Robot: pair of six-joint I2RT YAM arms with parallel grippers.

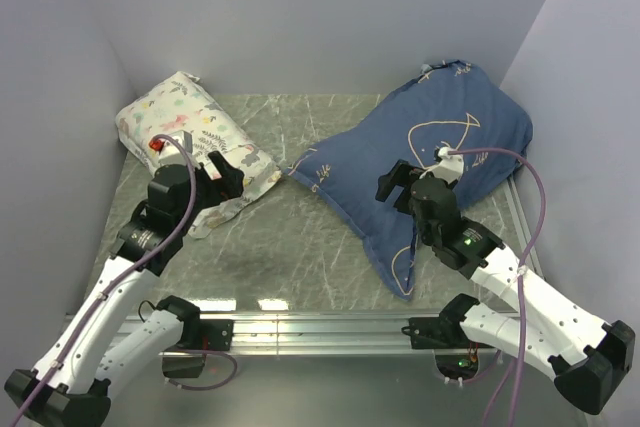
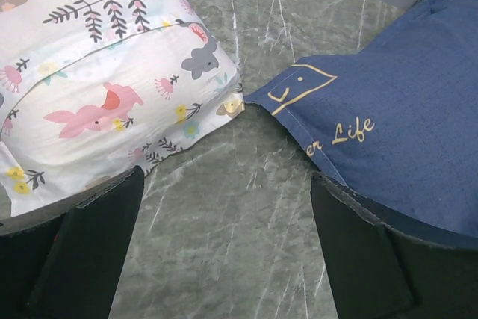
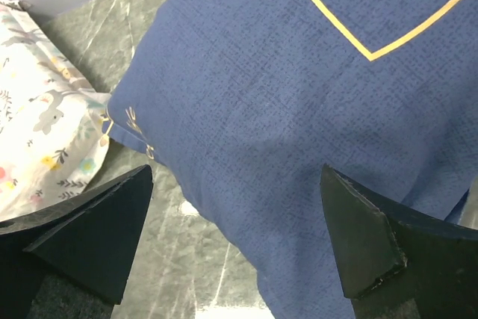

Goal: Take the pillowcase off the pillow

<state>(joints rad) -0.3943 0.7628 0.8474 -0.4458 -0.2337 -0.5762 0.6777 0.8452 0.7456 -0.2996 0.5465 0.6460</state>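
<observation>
The navy pillowcase (image 1: 400, 132) with pale line drawing lies plump and diagonal on the right half of the table; the pillow is hidden inside it. My right gripper (image 1: 415, 172) hovers open over the case's middle. In the right wrist view the blue fabric (image 3: 284, 95) fills only part of the space between and beyond the open gripper (image 3: 235, 177). My left gripper (image 1: 222, 175) stands open over bare table; its wrist view shows the gripper (image 2: 226, 184) with nothing between the fingers, and the case's corner (image 2: 388, 140) lies just past the right finger.
A smaller white floral-print pillow (image 1: 185, 127) lies at the back left, its corner (image 2: 216, 80) almost meeting the navy corner. The green marble tabletop (image 1: 290, 237) is walled on three sides. A metal rail (image 1: 320, 327) runs along the near edge.
</observation>
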